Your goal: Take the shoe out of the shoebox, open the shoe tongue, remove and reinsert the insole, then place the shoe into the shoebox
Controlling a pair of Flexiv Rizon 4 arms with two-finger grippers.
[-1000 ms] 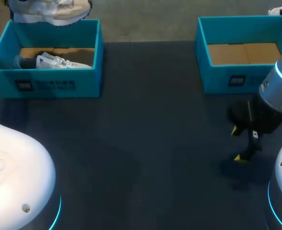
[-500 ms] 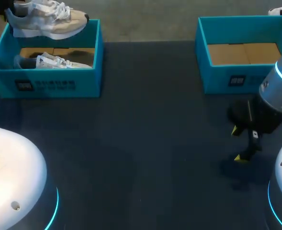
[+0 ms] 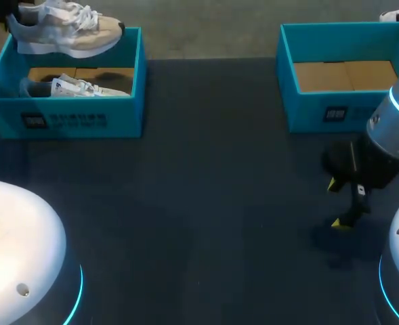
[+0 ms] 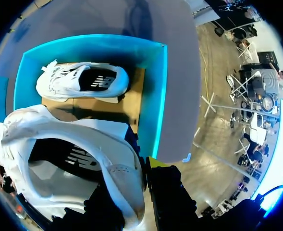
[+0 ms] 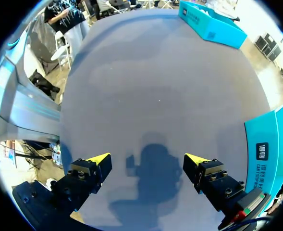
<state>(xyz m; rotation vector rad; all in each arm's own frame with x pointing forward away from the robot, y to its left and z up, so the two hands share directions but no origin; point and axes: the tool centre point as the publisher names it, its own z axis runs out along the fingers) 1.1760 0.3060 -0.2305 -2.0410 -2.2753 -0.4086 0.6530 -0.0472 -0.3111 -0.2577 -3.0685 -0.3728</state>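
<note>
**Left arm holds one sneaker above the box, right arm parked open**

Your left gripper point(image 4: 142, 180) is clamped on the heel collar of the white and beige lace-up sneaker point(image 3: 64, 28), one finger inside the opening and one outside; pinching the rim there likely leaves the tongue and insole free for the next steps. The sneaker hangs above the left teal cardboard shoebox point(image 3: 70, 120), over its far edge and clear of the walls, and you are lowering it into the box. You have not set it down in the box yet.

Your right gripper point(image 3: 337, 203) hovers low over bare table just in front of the right teal cardboard shoebox point(image 3: 334, 112), fingers spread wide, nothing between them. It looks like a waiting pose, near where the tongue work could happen.

The head view gives you the layout: both boxes, the sneaker's height, arms well apart; it barely shows the left gripper. The left wrist view shows the grip itself, plus a second white sneaker point(image 4: 83, 82) sitting upright on the box's brown floor. The right wrist view confirms the wide gap and the gripper's shadow on the table beneath it.
</note>
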